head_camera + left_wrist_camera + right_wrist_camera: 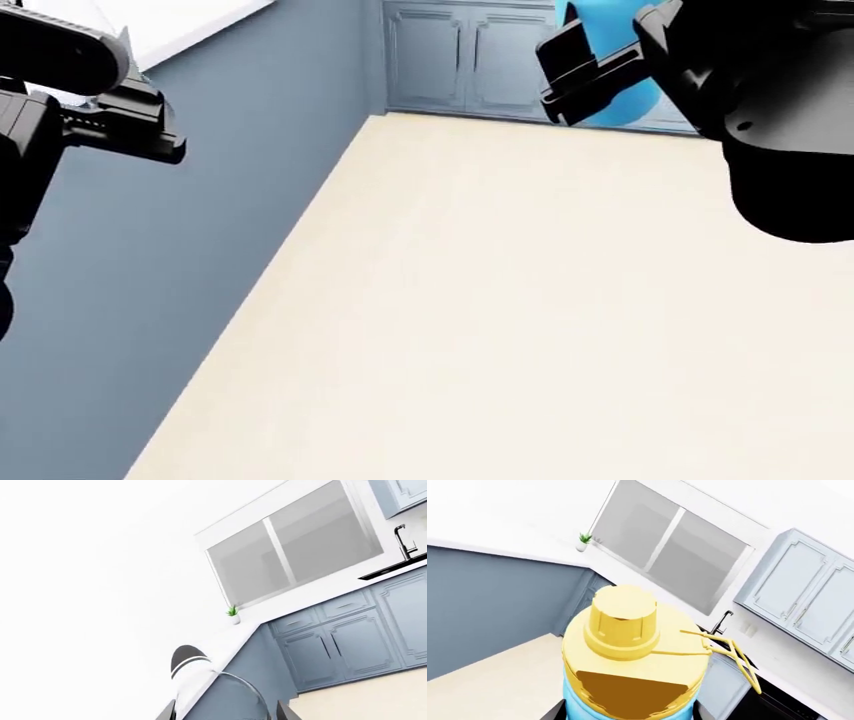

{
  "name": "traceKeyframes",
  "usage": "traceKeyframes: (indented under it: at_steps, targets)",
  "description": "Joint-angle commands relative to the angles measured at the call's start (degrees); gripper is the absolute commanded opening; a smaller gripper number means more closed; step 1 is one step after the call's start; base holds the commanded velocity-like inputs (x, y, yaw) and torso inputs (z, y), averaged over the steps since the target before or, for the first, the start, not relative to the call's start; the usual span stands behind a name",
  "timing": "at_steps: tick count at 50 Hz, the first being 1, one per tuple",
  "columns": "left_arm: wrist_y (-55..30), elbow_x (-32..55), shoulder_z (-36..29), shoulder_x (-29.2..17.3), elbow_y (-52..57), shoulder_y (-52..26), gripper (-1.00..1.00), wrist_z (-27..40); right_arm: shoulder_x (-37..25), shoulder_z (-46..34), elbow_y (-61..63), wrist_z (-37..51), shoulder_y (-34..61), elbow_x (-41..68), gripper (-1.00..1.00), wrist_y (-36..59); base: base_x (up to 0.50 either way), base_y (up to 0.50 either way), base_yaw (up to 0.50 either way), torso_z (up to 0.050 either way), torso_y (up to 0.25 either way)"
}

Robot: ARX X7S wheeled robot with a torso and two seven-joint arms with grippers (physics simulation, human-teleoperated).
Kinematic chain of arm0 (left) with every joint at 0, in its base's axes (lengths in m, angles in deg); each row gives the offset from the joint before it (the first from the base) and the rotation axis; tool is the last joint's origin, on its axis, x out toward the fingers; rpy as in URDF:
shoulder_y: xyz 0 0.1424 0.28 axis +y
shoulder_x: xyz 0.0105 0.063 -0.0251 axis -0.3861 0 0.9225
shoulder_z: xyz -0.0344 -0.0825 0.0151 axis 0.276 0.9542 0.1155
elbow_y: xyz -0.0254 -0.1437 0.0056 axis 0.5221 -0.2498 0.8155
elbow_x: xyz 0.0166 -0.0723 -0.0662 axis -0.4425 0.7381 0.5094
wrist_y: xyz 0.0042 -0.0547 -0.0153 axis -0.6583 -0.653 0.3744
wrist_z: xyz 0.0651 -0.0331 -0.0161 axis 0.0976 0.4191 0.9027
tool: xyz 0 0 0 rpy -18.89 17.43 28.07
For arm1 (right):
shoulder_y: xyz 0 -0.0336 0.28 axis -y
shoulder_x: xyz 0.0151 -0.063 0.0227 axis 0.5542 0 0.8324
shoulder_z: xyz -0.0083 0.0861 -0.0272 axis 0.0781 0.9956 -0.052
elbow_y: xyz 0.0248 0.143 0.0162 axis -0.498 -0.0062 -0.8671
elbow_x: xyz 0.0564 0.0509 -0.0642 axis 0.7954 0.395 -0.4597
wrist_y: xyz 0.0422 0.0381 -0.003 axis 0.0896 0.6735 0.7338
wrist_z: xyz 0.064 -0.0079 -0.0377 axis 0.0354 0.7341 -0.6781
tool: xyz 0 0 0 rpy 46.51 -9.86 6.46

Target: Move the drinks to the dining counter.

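No brand, label or writing can be read on either drink. The right gripper, at about one o'clock in the head view, is clenched around the sky-blue flask, held above the cream floor; its long axis runs straight toward the right wrist camera, yellow lid first, the loop off to one side. The left gripper has its fingers grasping the clear bottle, cap pointing away from the wrist camera toward the white counter, which carries a small potted plant.

Flask in right pincer, counter at left.
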Motion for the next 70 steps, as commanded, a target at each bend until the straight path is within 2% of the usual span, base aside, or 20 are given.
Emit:
traceKeyframes:
  at_steps: [1, 70]
  targets:
    - [0.74, -1.03, 0.29, 0.17, -0.45, -0.37, -1.0, 0.29, 0.31, -0.17, -0.38, -0.82, 0.73, -2.09, -1.0, 0.59, -0.49, -0.1, 0.0, 0.0, 0.0]
    - [1.68, -1.45, -0.95, 0.51, -0.86, -0.11, -1.0, -0.36, 0.35, -2.79, -0.62, -1.31, 1.98, -3.22, -1.0, 2.0, -0.49, -0.1, 0.0, 0.0, 0.001]
